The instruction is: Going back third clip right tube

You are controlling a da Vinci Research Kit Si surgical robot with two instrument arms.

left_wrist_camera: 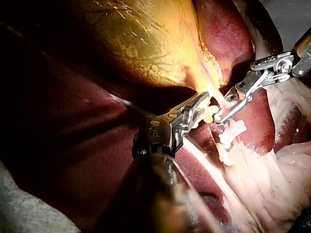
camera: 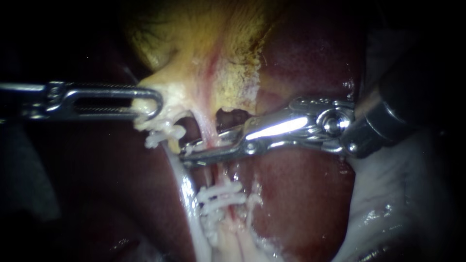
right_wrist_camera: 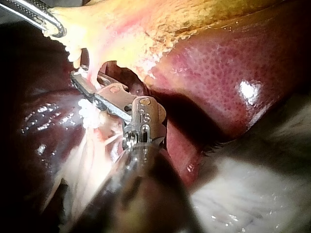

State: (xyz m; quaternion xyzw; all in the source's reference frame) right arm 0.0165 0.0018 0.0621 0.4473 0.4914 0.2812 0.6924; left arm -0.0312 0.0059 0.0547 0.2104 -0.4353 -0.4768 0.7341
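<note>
Right tube [camera: 208, 127]: thin pink strand running from the gallbladder [camera: 194, 43] neck down to the white clips [camera: 221, 195], over the liver [camera: 301, 204].

Right instrument [camera: 188, 153] straddles the tube just above the clips. Its jaws are parted with a gap showing, and the tube crosses that gap, not gripped as far as I can see. Left instrument [camera: 153, 104] is clenched on pale gallbladder tissue, pulling the tube taut. The tube looks soft, wet, slippery and easy to tear. The clips look small and stiff, and a sideways knock could shift them. My call: don't grab the tube itself. Keep any hold on the thicker neck tissue and back the right instrument out along its shaft line, jaws apart.
</note>
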